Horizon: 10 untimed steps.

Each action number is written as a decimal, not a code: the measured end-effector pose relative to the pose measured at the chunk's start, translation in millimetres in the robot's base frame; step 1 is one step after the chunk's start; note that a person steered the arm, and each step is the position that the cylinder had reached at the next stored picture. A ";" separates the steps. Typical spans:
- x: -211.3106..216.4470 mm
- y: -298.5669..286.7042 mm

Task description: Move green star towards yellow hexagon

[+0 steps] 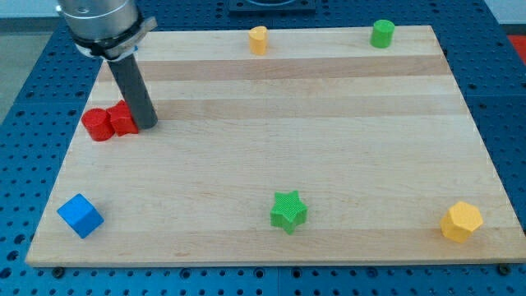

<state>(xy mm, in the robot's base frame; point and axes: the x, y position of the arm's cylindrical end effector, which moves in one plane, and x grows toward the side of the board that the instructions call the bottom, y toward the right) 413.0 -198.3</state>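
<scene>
A pale wooden board (271, 148) with lengthwise grain carried smooth plastic blocks. The green star (288, 211) lay near the board's bottom edge, well apart from the yellow hexagon (461, 221) at the bottom-right corner. The arm had no jaws: my tip (148, 125), a smooth dark rod's end, touched the red blocks (109, 122) at the board's left edge, far from the star.
</scene>
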 end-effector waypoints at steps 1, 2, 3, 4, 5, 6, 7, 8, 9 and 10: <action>4.2 31.3; 40.2 51.6; 99.4 44.2; 149.0 65.8; 167.1 131.0; 165.0 186.8; 165.0 216.6; 165.1 222.0; 184.7 223.8; 200.8 229.8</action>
<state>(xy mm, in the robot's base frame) 613.8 31.4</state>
